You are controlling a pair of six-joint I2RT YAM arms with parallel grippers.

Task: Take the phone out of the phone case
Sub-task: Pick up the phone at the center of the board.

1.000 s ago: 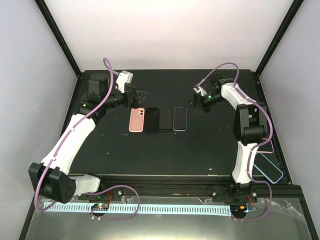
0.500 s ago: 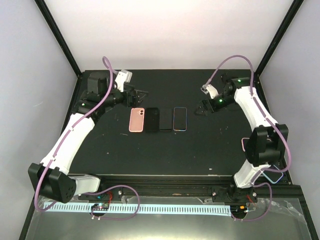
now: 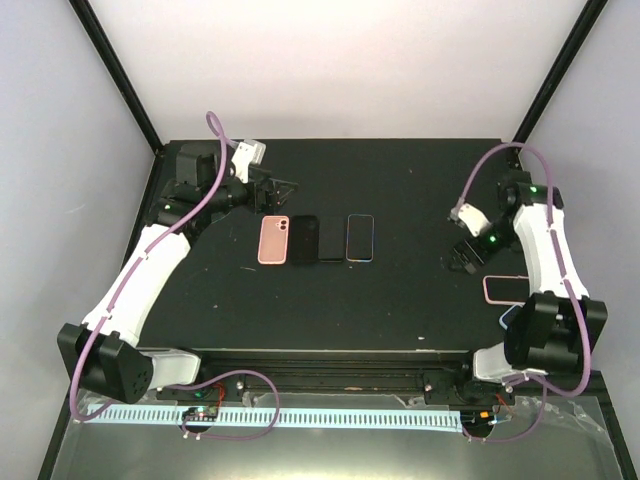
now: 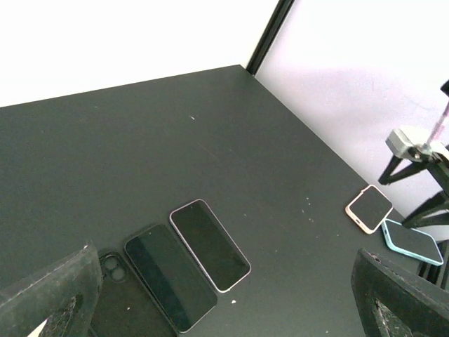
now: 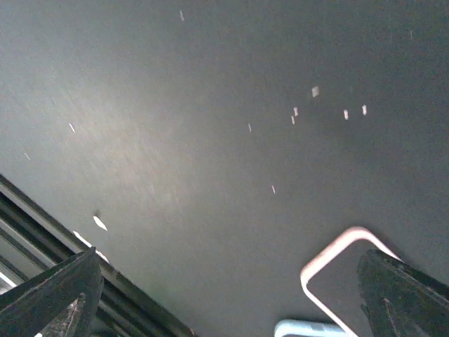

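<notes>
Black worktop (image 3: pixel 400 310), white walls all round, and down at the lower right of the overhead view sits a pink-cased phone (image 3: pixel 505 288), flat and screen up, close to the worktop's right edge. Just below it, partly tucked behind the right arm, a light-blue-cased phone (image 4: pixel 412 241) lies flat as well. In the left wrist view the two sit corner to corner, but whether they touch I cannot tell. The right gripper (image 3: pixel 462 258) hovers just left of the pink-cased phone, jaws spread wide with nothing between them. Its own camera shows bare worktop between the fingers (image 5: pixel 56 295), with the pink rim at the lower right of that frame. Out in the middle of the overhead view, four more pieces lie side by side in a row. First is a pink case (image 3: pixel 273 240), back up with its camera cut-out showing, then a black case (image 3: pixel 305 239), also back up. Next come a dark phone (image 3: pixel 330 240) and a pale-rimmed phone (image 3: pixel 360 238), both screen up. The left gripper (image 3: pixel 283 188) hangs at the upper left, just beyond the top end of the pink case, jaws wide apart and empty too.
</notes>
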